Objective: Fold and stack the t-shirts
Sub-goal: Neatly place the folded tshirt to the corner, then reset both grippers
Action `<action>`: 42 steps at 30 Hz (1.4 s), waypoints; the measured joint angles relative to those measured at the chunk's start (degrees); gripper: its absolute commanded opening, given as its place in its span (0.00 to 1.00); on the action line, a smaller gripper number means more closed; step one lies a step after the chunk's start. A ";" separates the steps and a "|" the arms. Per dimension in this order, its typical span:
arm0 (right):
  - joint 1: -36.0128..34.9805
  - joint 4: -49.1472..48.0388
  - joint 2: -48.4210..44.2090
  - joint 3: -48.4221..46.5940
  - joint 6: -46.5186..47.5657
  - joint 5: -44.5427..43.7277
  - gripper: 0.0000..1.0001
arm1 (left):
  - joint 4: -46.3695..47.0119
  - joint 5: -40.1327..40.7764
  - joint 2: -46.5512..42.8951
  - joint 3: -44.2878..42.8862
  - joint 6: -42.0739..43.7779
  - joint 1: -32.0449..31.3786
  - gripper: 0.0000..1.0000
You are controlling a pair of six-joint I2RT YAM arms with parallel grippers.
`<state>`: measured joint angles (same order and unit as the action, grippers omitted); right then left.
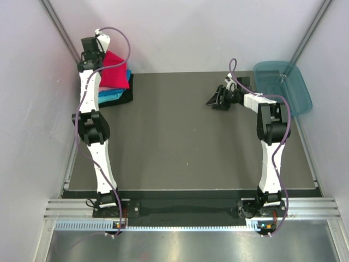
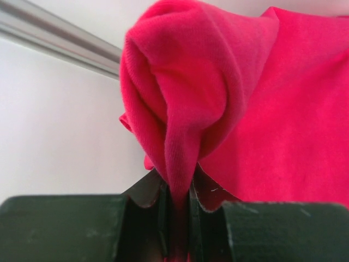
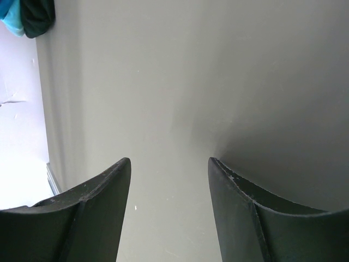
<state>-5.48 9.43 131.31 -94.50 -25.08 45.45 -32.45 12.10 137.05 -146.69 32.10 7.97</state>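
1. Grey matting covers the table, walled in by pale panels on the left, right and far sides, with a teal tub at the far right corner.
2. At the far left corner, the left gripper pinches a fold of the red shirt, jaws narrowed tight on the cloth, holding it above a stack where a blue shirt lies on a black shirt.
3. A pink shirt can be made out on the stack, beneath the red shirt and above the blue.
4. Across the table, the right gripper hovers near the mat beside the tub, jaws wide and holding nothing.
5. Judged from this, the step in hand is laying the red shirt on the stack; done well, it means lowering the cloth squarely over the pink one before letting go, so no hem slides off.
6. Bunched fabric in the pinch suggests the fold may slump on release; a slow descent should help.
7. Room is tight at that corner, the left wall and a slanted frame rail standing close by.
8. Open mat fills the centre, well apart from both arms, the safest ground for any refolding.
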 measured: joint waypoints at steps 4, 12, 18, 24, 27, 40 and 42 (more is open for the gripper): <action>0.00 0.02 0.00 0.00 0.02 -0.15 0.59 | 2.64 1.70 3.39 0.15 0.07 -0.33 0.00; 0.00 0.02 0.00 0.00 0.04 -0.33 0.59 | 5.73 5.35 5.38 0.35 0.22 -0.37 0.00; -0.04 0.00 0.00 0.00 0.04 -0.35 0.59 | 7.78 7.41 5.38 0.44 2.01 -0.50 0.00; -0.07 0.00 0.00 0.00 0.26 -0.35 0.59 | 14.51 12.63 5.35 3.58 7.04 -1.09 0.99; -0.07 0.00 0.00 0.00 0.52 -0.35 0.59 | 20.87 16.96 5.29 6.51 8.92 -1.77 0.99; -0.50 2.38 -4.57 1.81 6.49 -2.91 1.00 | 36.54 19.56 -13.05 30.18 8.24 -24.15 0.99; -0.63 3.48 -6.80 1.81 8.57 -5.44 1.00 | 33.35 17.00 -17.79 32.85 2.14 -28.63 0.99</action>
<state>-6.11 12.91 124.51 -92.68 -16.51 40.01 0.91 29.10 119.26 -113.84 34.24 -20.67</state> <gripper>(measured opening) 0.992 0.987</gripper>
